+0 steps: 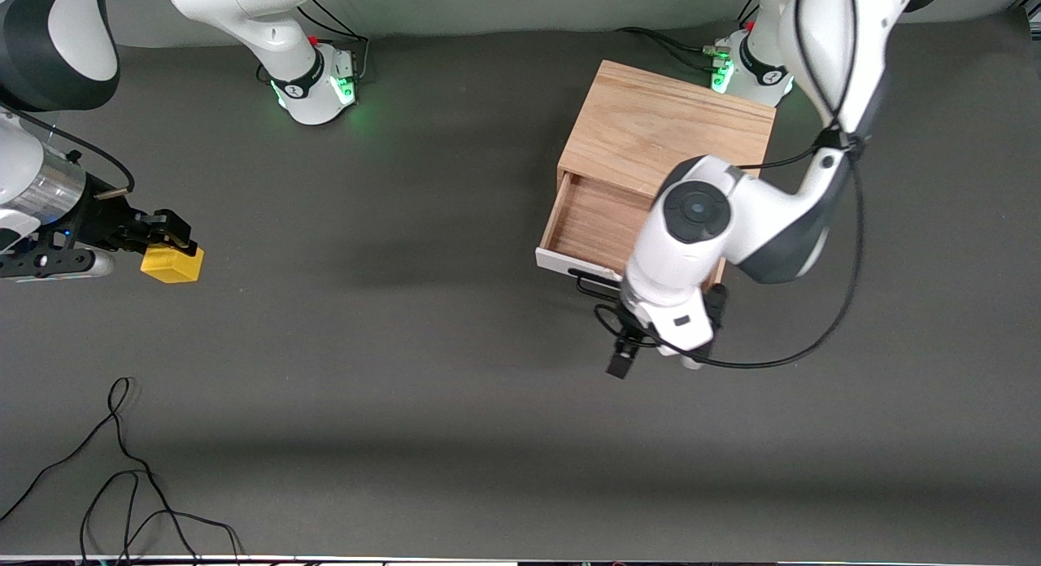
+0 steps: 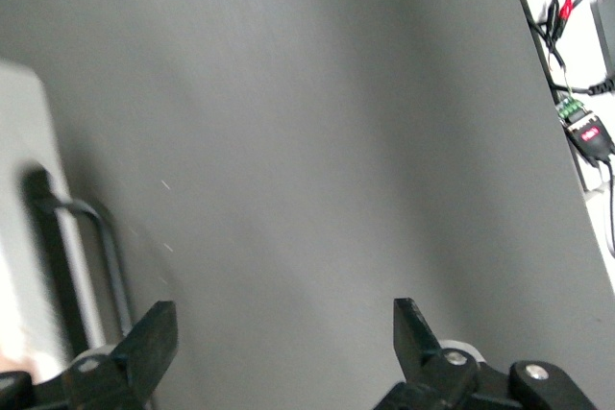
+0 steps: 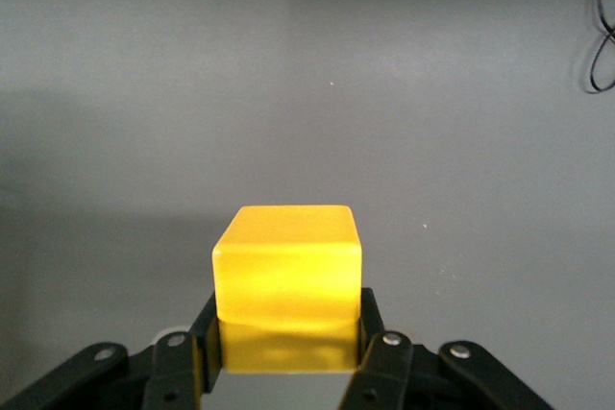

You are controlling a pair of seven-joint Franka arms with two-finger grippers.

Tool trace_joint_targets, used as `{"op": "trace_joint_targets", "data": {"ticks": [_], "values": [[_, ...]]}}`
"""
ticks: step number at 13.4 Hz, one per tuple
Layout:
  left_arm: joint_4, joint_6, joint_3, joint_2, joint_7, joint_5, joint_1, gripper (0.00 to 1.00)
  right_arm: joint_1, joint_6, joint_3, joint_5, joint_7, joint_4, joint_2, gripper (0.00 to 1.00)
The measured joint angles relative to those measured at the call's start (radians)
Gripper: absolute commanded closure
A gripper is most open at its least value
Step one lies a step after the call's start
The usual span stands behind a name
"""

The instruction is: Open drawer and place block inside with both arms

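Observation:
The drawer (image 1: 596, 222) stands pulled out of its light oak box (image 1: 667, 125), its wood interior bare, its white front panel (image 1: 563, 264) and black bar handle (image 1: 587, 285) facing the front camera. My left gripper (image 1: 626, 350) hangs open just in front of the handle, over the table, with nothing between its fingers (image 2: 154, 341); the handle (image 2: 101, 242) shows beside it. At the right arm's end of the table, my right gripper (image 1: 167, 239) is shut on the yellow block (image 1: 172, 263), high over the mat. Its fingers (image 3: 373, 328) clamp the block (image 3: 286, 266) on two sides.
Loose black cables (image 1: 122, 476) lie on the mat near the front edge, at the right arm's end. The left arm's wrist and forearm (image 1: 732, 216) hang over part of the open drawer. The table's edge with wired connectors (image 2: 581, 127) shows in the left wrist view.

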Motion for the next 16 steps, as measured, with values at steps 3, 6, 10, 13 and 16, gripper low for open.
{"op": "trace_joint_targets", "data": {"ticks": [3, 6, 10, 13, 16], "values": [[0.022, -0.260, -0.003, -0.134, 0.384, -0.149, 0.157, 0.00, 0.060, 0.001, 0.004, 0.003, 0.096, 0.033, 0.013, 1.00], [0.020, -0.480, -0.002, -0.260, 0.791, -0.245, 0.357, 0.00, 0.140, 0.001, 0.008, 0.003, 0.219, 0.116, 0.065, 1.00], [-0.007, -0.636, -0.001, -0.357, 1.298, -0.263, 0.550, 0.00, 0.256, -0.001, 0.011, 0.004, 0.372, 0.259, 0.180, 1.00], [-0.085, -0.643, 0.000, -0.440, 1.537, -0.264, 0.600, 0.00, 0.345, -0.002, 0.013, 0.039, 0.501, 0.359, 0.282, 1.00], [-0.124, -0.632, -0.004, -0.500, 1.609, -0.264, 0.588, 0.00, 0.428, -0.002, 0.015, 0.074, 0.595, 0.440, 0.389, 1.00]]}}
